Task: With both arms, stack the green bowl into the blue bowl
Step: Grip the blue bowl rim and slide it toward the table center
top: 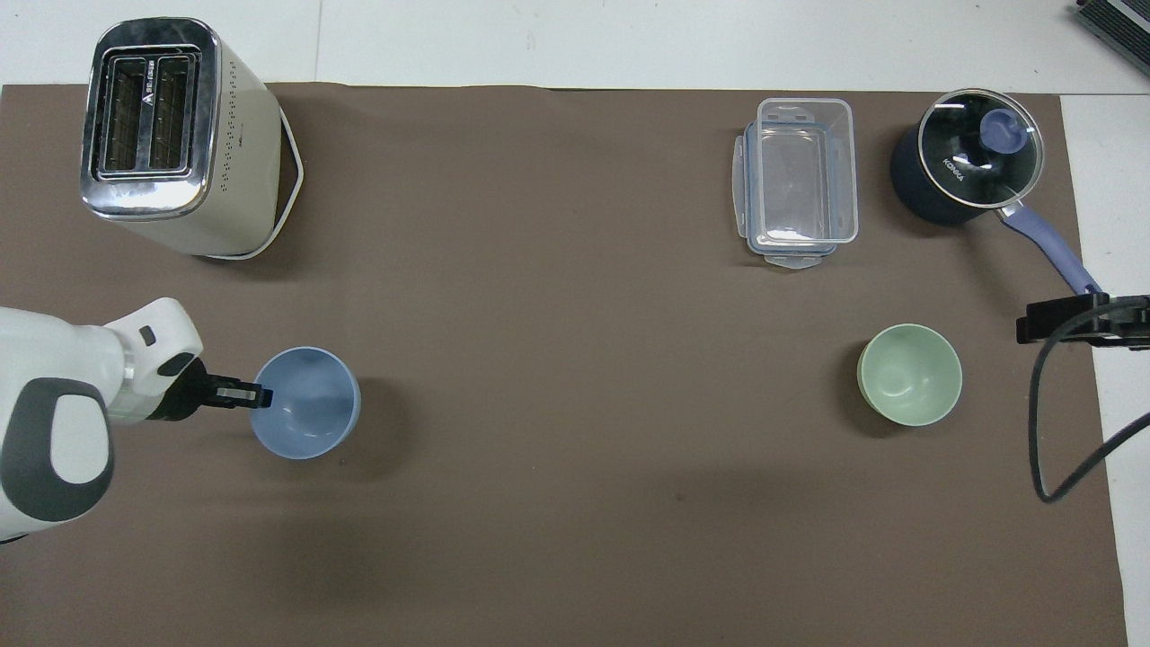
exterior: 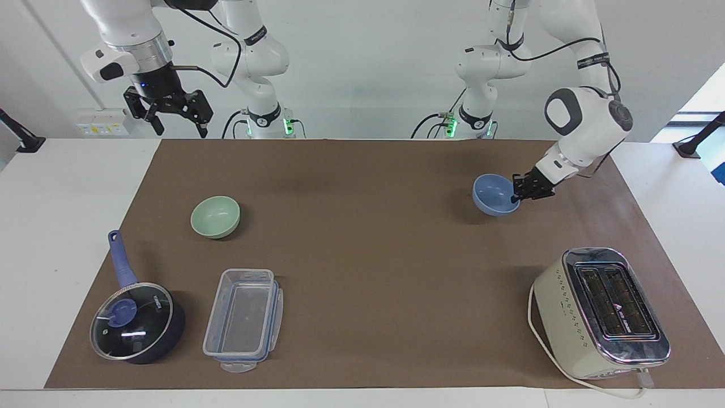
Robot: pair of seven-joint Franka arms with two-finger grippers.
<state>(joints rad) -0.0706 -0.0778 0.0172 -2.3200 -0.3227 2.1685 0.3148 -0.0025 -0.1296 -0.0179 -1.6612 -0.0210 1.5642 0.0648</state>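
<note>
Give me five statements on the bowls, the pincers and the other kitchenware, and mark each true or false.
1. The left pincer is shut on the rim of the blue bowl. True.
2. The green bowl already sits inside the blue bowl. False: it stands alone on the brown mat toward the right arm's end of the table.
3. The right pincer is open and holds nothing. True.
4. The saucepan has no lid. False: a glass lid covers it.
5. The toaster stands beside the clear container. False: they are at different ends of the table.
</note>
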